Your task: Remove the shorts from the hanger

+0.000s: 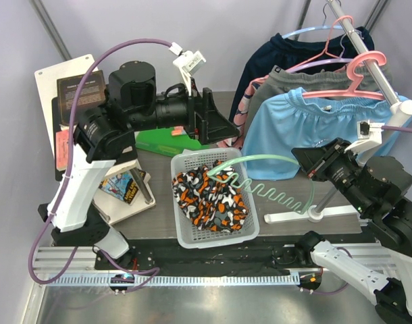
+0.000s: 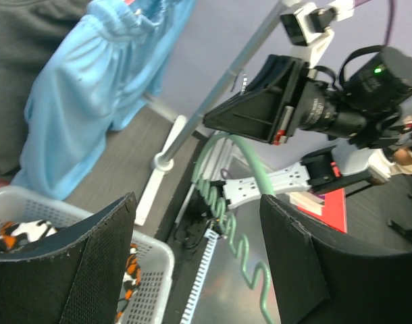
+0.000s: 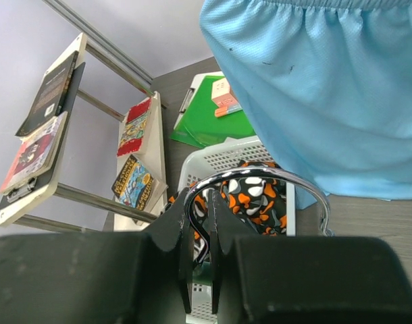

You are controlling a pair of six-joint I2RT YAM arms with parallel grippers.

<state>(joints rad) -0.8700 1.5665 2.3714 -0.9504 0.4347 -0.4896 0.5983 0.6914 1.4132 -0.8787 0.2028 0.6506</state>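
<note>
Top view: we list orange-black-white camouflage shorts (image 1: 209,199) in white plastic basket (image 1: 223,237), centre of grey table (image 1: 162,209); plain light blue cloth shorts (image 1: 287,131) hanging far right.
Left wrist: left tool (image 2: 196,216) released.
Right wrist: right tool (image 3: 199,209) clenched on chrome hanger hook (image 3: 260,171).

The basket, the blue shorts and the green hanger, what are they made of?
The basket looks like white moulded plastic: stiff walls with a grid of little holes. The blue shorts look like thin, soft cloth, maybe sporty polyester: they hang in folds with a gathered waistband. The green hanger seems smooth plastic, with a shiny metal hook.
</note>
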